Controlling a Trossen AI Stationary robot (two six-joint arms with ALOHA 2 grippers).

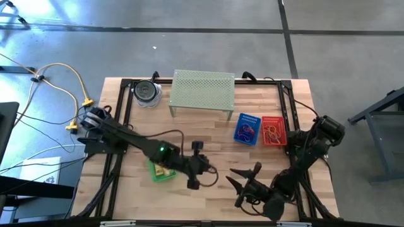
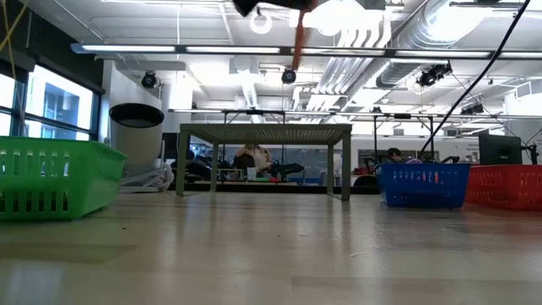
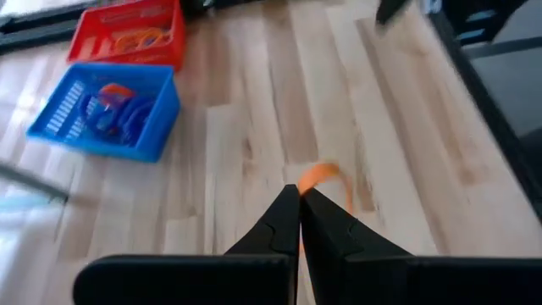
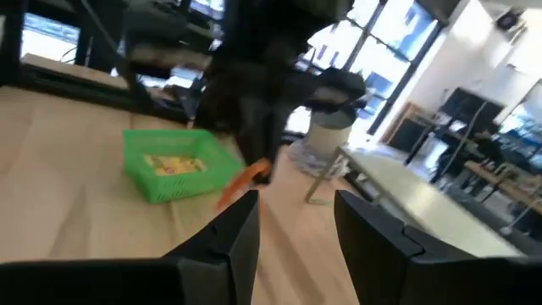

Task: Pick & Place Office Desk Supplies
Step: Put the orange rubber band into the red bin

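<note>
Left wrist view: left end effector is pinching a thin orange loop above the wooden worktop (right end effector is moving, fingers apart, empty).

The room is bright and the light comes from above: in the low view long ceiling lamps shine in the upper part of the frame and are burned out to white near the top middle. The wooden table reflects them as pale, soft glare across the lower half, and it looks out of focus close to the camera. In the high view the light is even, with weak shadows. The left wrist view is blurred by motion, most strongly at its upper right. The right wrist view is also smeared, and its windows at the upper right are overexposed.
</note>
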